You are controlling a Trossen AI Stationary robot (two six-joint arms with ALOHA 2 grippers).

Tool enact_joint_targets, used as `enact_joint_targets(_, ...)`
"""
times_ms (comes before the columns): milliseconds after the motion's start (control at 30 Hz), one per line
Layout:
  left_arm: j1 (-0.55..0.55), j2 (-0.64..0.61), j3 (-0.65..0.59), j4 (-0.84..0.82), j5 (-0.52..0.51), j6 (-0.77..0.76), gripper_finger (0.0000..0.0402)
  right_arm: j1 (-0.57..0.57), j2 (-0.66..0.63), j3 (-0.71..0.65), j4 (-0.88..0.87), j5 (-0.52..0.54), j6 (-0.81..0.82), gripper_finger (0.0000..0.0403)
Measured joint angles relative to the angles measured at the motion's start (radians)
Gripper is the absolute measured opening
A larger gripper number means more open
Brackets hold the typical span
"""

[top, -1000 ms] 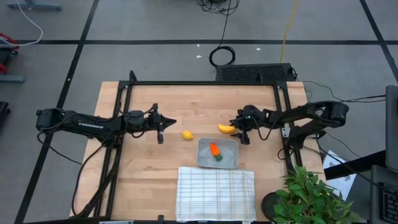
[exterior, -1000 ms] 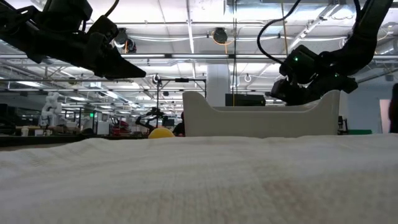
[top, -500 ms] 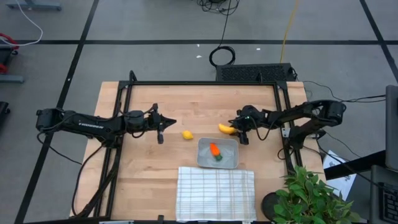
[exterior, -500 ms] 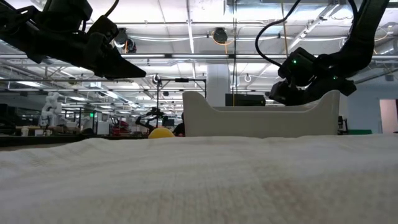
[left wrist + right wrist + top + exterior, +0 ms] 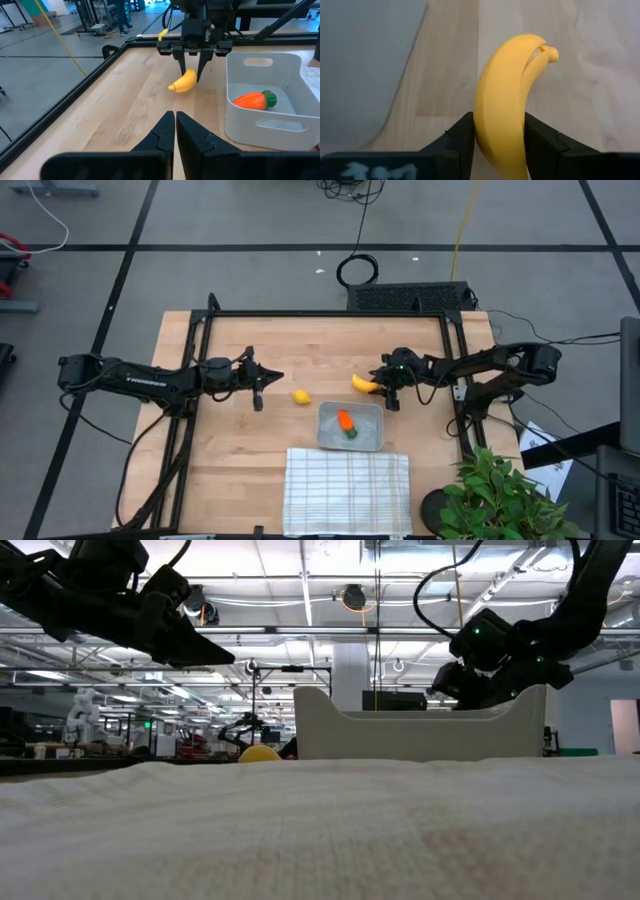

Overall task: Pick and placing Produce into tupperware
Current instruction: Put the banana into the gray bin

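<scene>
Carrot [image 5: 345, 421] already in tupperware [image 5: 327, 442]; right gripper [image 5: 192, 75] fingers clamped on banana [image 5: 502, 120]; lemon [image 5: 301, 396] left on table [image 5: 240, 460]; left gripper [image 5: 175, 131] fingers closed, empty

Two slim black arms, jointed; white lettering on left arm [image 5: 130, 379]; green light and black cables on right arm [image 5: 478, 635].

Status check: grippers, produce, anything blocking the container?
Right gripper shut on banana, beside the tupperware. Left gripper shut, empty, waiting. Carrot in tupperware, lemon on table. Nothing blocking.
</scene>
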Motion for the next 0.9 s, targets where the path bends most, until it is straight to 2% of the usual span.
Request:
enact_joint_targets(500, 0.000, 0.000, 0.000, 0.002, 0.000, -0.002, 0.0021, 0.000, -0.213, 0.000, -0.082, -0.003, 0.025, 0.0125)
enact_joint_targets(900, 0.000, 0.000, 0.000, 0.002, 0.000, 0.034, 0.0021, 0.001, -0.297, 0.006, -0.085, -0.005, 0.077, 0.0121)
